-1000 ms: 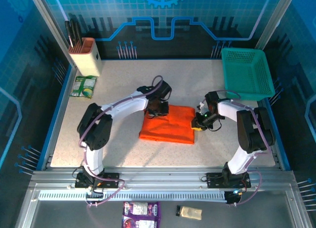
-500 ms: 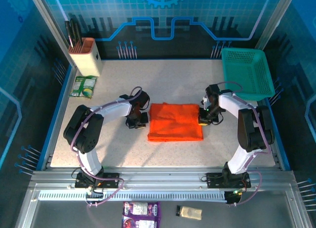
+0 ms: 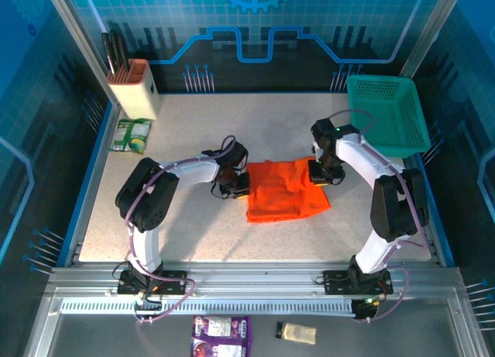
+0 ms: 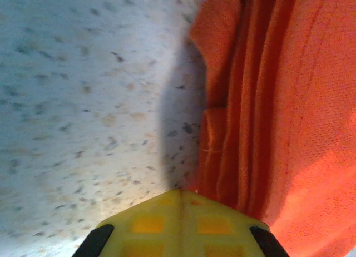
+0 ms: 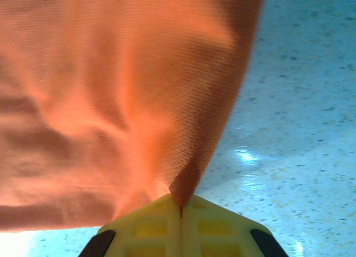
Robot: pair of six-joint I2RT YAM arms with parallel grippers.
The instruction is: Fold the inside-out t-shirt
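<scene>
Right wrist view: the right gripper (image 5: 181, 204) has its yellow fingers pressed together on a corner of the inside-out t-shirt (image 5: 111, 90). The orange cloth is drawn to a point at the fingertips and fans out ahead of them and to one side. Bare speckled table (image 5: 300, 101) lies on the other side.

On the left wrist view, the left gripper (image 4: 181, 197) is closed too, tips together. The shirt's layered edge runs ahead of the fingers and meets one of them, but it cannot be told whether a fold is actually nipped.

From above, the shirt is a compact folded bundle lying between the two pairs of fingers. The left pair is at its left edge and the right pair at its far right corner, which looks slightly raised. Well beyond the right fingers stands the teal mesh basket (image 3: 387, 113).

The step in hand looks like drawing that corner across for one more fold, with the task well along. To do it well, the right arm should lift only enough to clear the lower layers. The left fingers should anchor their edge so the bundle neither drags nor splays. The edges should be laid flush before either arm lets go.
</scene>
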